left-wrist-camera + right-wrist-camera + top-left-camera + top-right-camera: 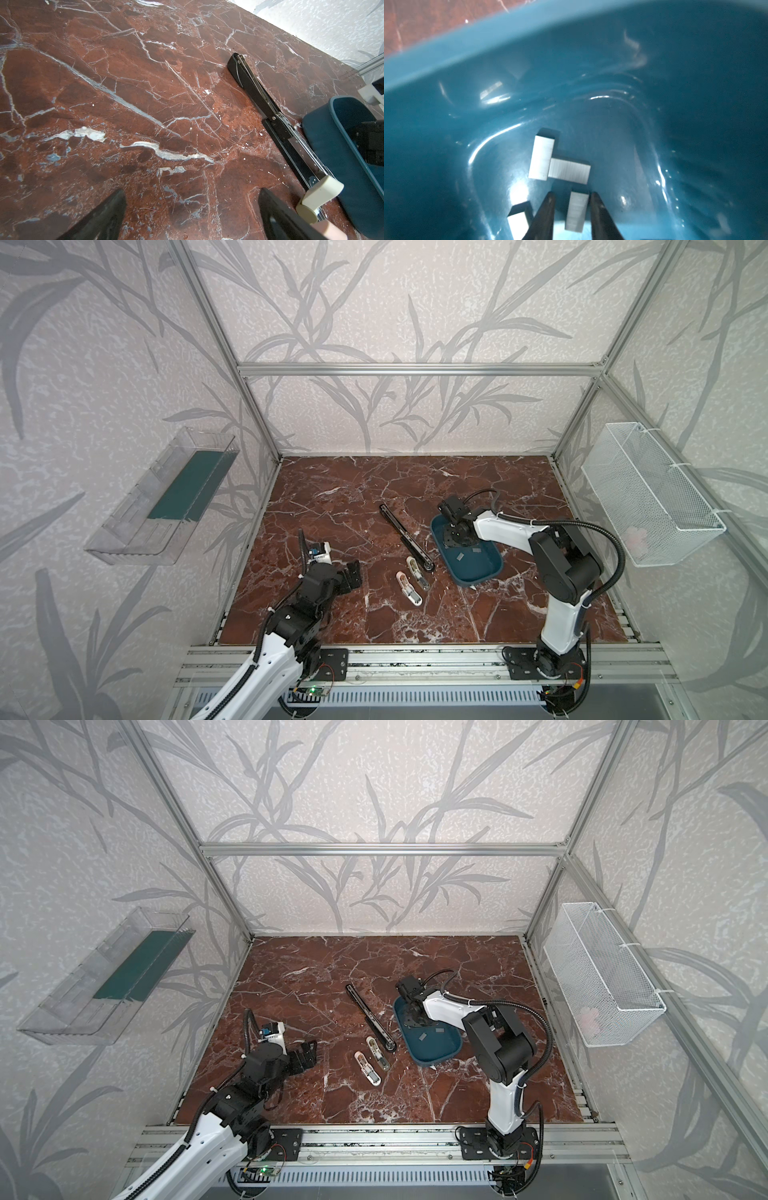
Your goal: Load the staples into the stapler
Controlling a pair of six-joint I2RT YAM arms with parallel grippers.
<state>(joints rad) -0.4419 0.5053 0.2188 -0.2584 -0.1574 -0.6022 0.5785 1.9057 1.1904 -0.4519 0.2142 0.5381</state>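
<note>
Pickup of staples [569,170] from the blue tray [484,564].
Right pincer [572,195] straddles one staple strip [576,214], narrow but not yet clamped; left pincer [352,574] hangs wide near the opened stapler [405,537]. Next: squeeze, lift level, carry to its channel.

One staple strip [576,211] lies between the right gripper's [572,194] fingers in the tray [467,41], two more just ahead, the stapler [405,537] on the table [332,489] to its left.

In both top views the whole table [332,489] is overlooked from high in front, whereas the tray [488,41] is seen closely past the right fingers [544,218] and the stapler [249,87] obliquely beyond the left fingers [104,218].
</note>
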